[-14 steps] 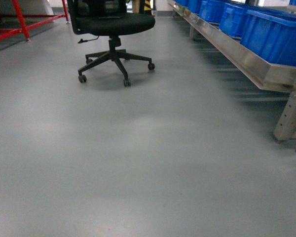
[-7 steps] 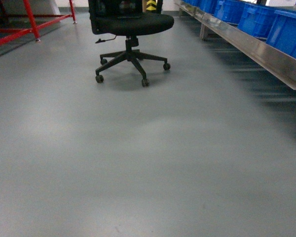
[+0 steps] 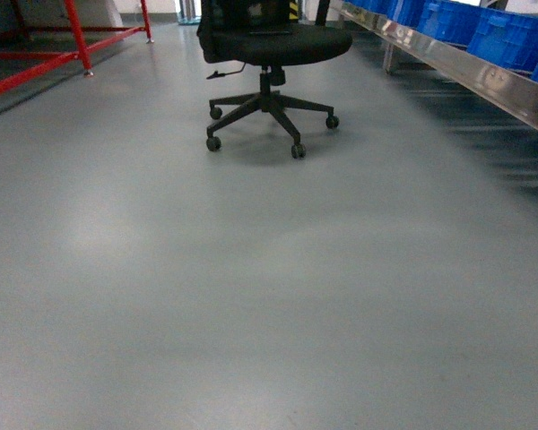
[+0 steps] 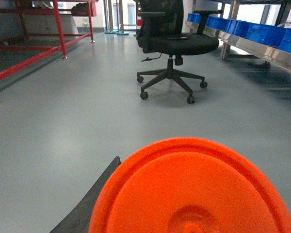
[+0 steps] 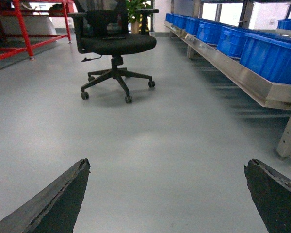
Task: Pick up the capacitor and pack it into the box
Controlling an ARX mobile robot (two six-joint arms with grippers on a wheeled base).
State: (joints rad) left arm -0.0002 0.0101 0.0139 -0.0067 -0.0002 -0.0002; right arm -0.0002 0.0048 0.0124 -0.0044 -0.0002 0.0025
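Left pincer: an orange disc fills the near view; it is gripped. Right pincer: fingers spread wide, holding nothing, over bare grey floor. Beyond: black office chair; blue bins on a steel rack. No box or capacitor visible.

An orange disc fills the lower left wrist view, cut off at the bottom edge, hiding all of the left claw but one dark finger. The right claw's fingers show only as tips at the bottom corners. The chair loses its back at the head view's top edge. The blue bins and rack are blurred.
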